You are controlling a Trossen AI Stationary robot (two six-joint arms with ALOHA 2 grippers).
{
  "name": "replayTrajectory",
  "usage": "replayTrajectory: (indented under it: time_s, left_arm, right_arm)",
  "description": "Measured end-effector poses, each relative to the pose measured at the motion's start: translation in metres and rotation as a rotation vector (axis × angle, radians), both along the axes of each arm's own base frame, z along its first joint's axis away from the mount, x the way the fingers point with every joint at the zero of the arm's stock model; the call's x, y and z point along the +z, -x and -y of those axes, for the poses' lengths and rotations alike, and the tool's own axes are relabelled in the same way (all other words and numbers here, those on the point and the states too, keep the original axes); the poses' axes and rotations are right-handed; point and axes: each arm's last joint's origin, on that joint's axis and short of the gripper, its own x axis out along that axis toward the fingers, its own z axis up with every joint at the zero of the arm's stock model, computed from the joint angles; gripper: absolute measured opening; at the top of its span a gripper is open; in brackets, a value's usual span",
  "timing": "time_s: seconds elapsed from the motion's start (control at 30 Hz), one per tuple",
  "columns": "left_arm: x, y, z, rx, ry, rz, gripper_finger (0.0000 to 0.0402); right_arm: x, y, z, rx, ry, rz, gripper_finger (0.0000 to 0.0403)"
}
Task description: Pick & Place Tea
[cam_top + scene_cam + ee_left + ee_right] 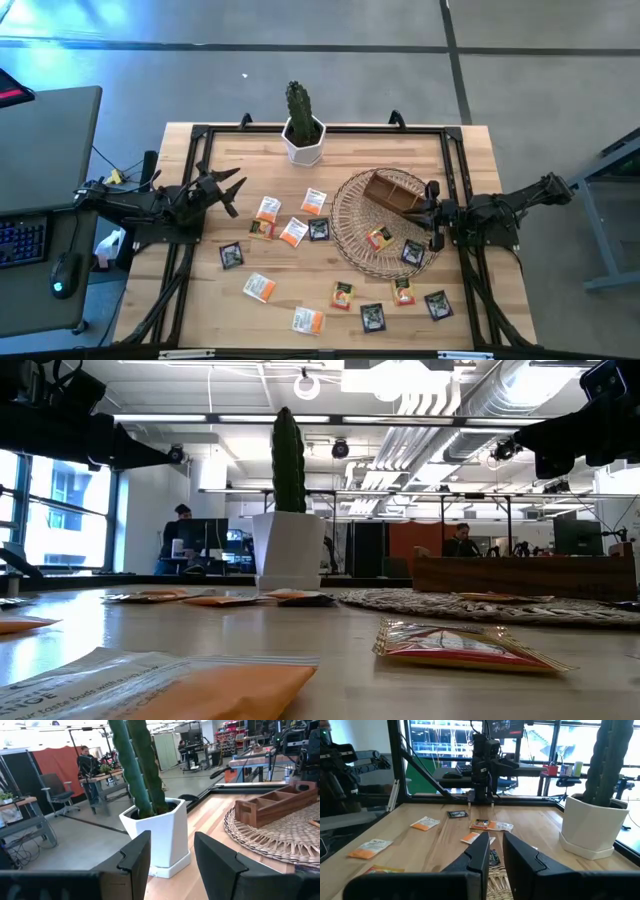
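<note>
Both arms hover: left claw (236, 192) spread near cactus (299, 104), right claw (432, 208) seemingly empty, narrowly parted.

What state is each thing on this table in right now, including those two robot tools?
Left tool: open, empty, raised near the table's left edge.
Right tool: narrow gap, holding nothing, above the tray's right side.
Wooden box: on the wicker tray, compartments look empty.
Tea sachets: flat, two on the tray, the rest loose on the table.
Cactus pot: upright.
</note>
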Motion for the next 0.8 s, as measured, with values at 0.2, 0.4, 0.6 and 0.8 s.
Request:
replayTrajectory:
  time_s: [0.2, 0.4, 0.6, 0.8]
  left_arm:
    - [0.0000, 0.0000, 0.0000, 0.000, 0.000, 0.000, 0.0150]
    - [0.0000, 0.0000, 0.0000, 0.000, 0.000, 0.000, 0.0150]
    - [0.0000, 0.0000, 0.0000, 0.000, 0.000, 0.000, 0.0150]
    - [0.0000, 0.0000, 0.0000, 0.000, 0.000, 0.000, 0.0150]
  right_arm:
    - [-0.0001, 0.0000, 0.0000, 0.000, 0.000, 0.000, 0.0046]
    - [0.0000, 0.0000, 0.0000, 0.000, 0.000, 0.000, 0.0049]
    - [0.0000, 0.0000, 0.0000, 0.000, 0.000, 0.000, 0.0049]
    - [0.0000, 0.0000, 0.0000, 0.000, 0.000, 0.000, 0.0046]
